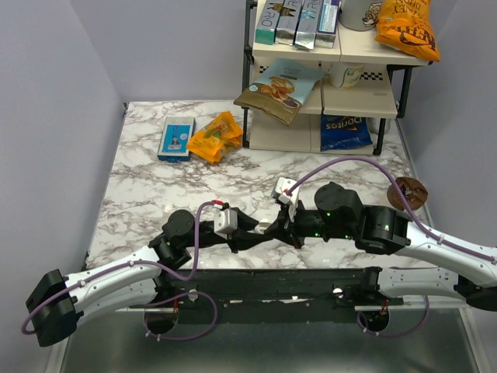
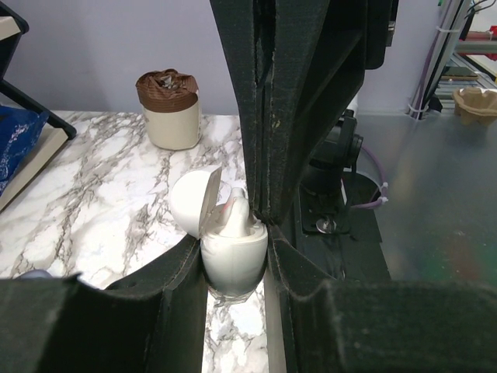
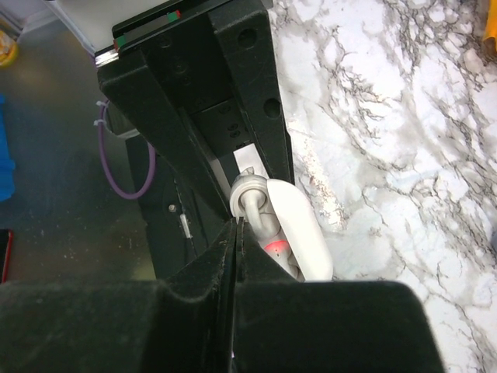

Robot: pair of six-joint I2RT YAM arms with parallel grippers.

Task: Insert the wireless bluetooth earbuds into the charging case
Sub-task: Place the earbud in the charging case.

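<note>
The charging case is a white egg-shaped shell here, and my left gripper is shut on its body well above the marble. Its lid stands open to the left. One pale earbud sticks up out of the case, and in the right wrist view the earbud shows a red glow beside the case lid. My right gripper comes down from above with its jaws pressed together, tips right against the earbud. In the top view both grippers meet at the table's near middle.
A brown-topped cup stands at the table's right side. A shelf rack with snack packs fills the back right. An orange bag and a blue box lie at the back left. The metal front ledge is close in front of the grippers.
</note>
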